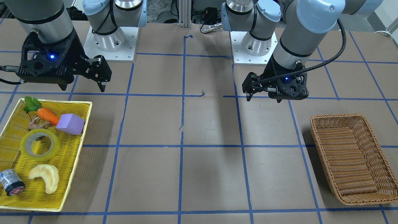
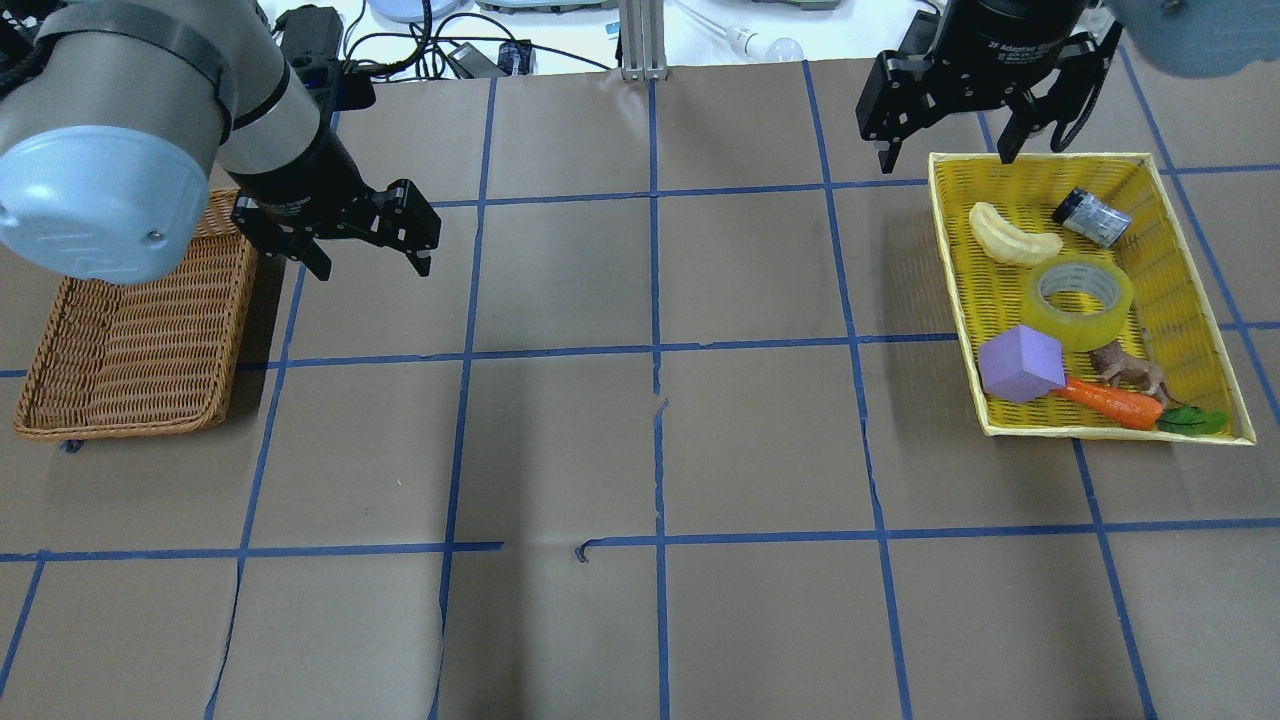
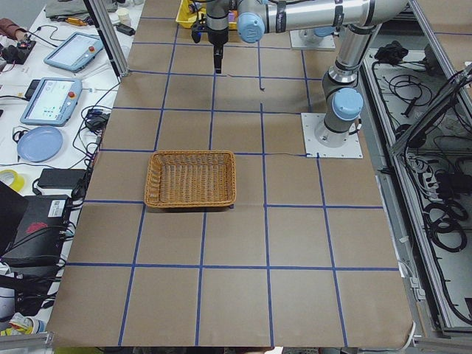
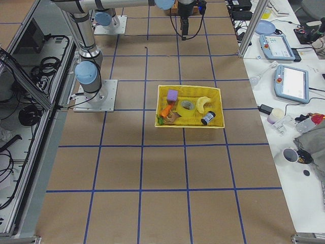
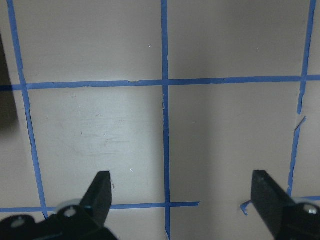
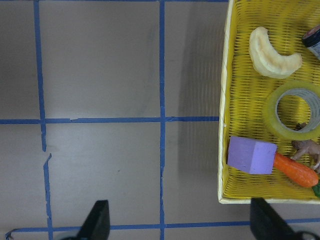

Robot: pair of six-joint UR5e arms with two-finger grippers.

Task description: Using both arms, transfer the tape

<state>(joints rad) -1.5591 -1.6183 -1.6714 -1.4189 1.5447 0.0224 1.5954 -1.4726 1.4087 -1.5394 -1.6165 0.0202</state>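
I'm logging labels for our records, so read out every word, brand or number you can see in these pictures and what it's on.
"2F Adaptive": white print on the body of the right gripper, overhead view; the rest is unreadable.
On the left gripper: faint white print, too small to read.
On the silver cylinder: red-and-black end label, too blurred to read.
On the tablet screens: too small to read.

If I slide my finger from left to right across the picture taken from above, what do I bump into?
wicker basket → left gripper, jaws apart → yellow tray → purple block → carrot. The tape and the tray's other things overlap these, so they are left out.
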